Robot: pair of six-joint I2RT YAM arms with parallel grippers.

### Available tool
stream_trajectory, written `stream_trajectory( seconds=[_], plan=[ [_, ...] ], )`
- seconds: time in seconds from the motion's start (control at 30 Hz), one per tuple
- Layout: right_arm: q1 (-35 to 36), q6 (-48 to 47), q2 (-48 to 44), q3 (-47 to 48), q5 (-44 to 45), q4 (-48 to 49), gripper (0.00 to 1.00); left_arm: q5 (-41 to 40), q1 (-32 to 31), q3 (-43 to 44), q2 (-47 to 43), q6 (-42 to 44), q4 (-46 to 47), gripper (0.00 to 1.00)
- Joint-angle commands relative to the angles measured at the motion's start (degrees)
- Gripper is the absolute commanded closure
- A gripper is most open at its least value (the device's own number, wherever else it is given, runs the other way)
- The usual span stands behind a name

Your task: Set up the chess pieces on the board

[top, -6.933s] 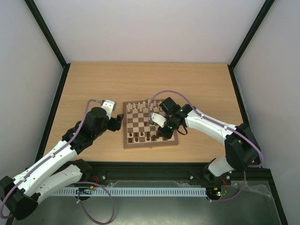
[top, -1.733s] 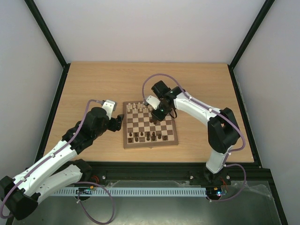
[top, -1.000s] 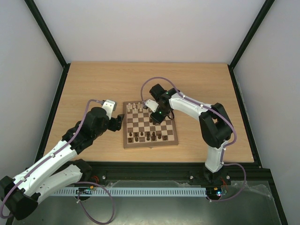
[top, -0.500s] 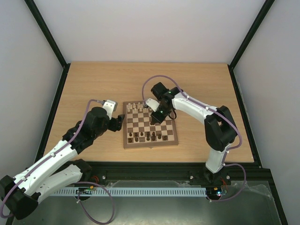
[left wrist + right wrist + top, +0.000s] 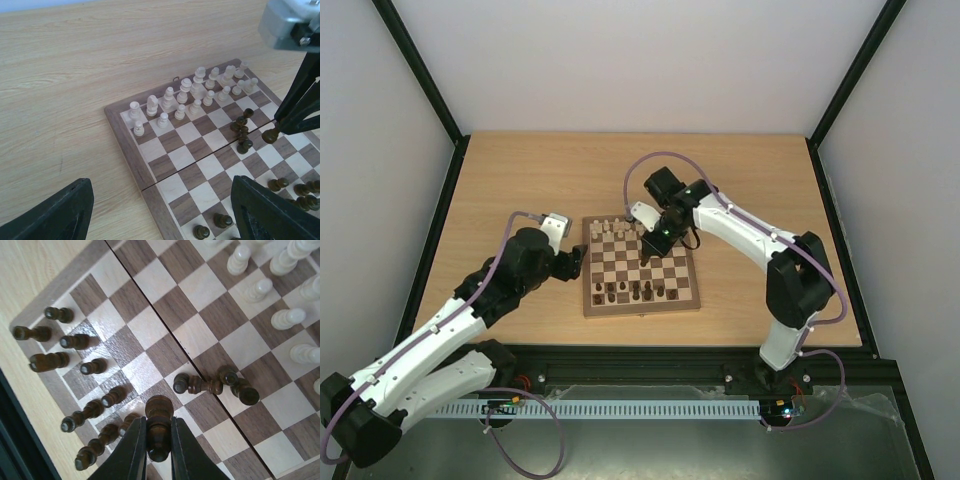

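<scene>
The board lies in the middle of the table. Cream chess pieces stand in its two far rows. Dark chess pieces stand along its near rows. A few dark ones lie tumbled at mid-board. My right gripper hangs over the board's right-centre, shut on a dark piece that is lifted off the squares. My left gripper is open and holds nothing. It hovers at the board's left edge.
Bare wooden table surrounds the board. A black frame and white walls close the table in. The right arm's cable loops above the board's far side.
The right gripper has closed on a dark piece at mid-board and lifted it a little, and its elbow has swung right. The left arm has not moved.
</scene>
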Motion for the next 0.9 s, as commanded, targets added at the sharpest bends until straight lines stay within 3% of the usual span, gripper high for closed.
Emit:
stream_trajectory(
  seconds=[0.0, 0.23, 0.53, 0.87],
  plan=[
    [0.08, -1.39, -3.54, 2.44, -4.04, -4.13, 0.96, 3.75, 0.36, -0.73, 0.84, 0.39, 1.7, 0.22],
    [0.53, -2.54, -7.32, 2.03, -11.81, -4.81, 0.94, 2.1, 0.47, -0.43, 1.04, -0.08, 1.24, 0.22],
    [13.52, -6.04, -10.65, -5.01, 0.46, -1.3, 0.94, -5.09, 2.76, -0.41, -1.48, -1.96, 0.11, 0.21],
    [22.82, -6.63, -4.56, -6.48, 12.51, 1.22, 0.94, -11.26, 8.24, -0.02, -1.83, -4.86, -2.24, 0.2]
  ],
)
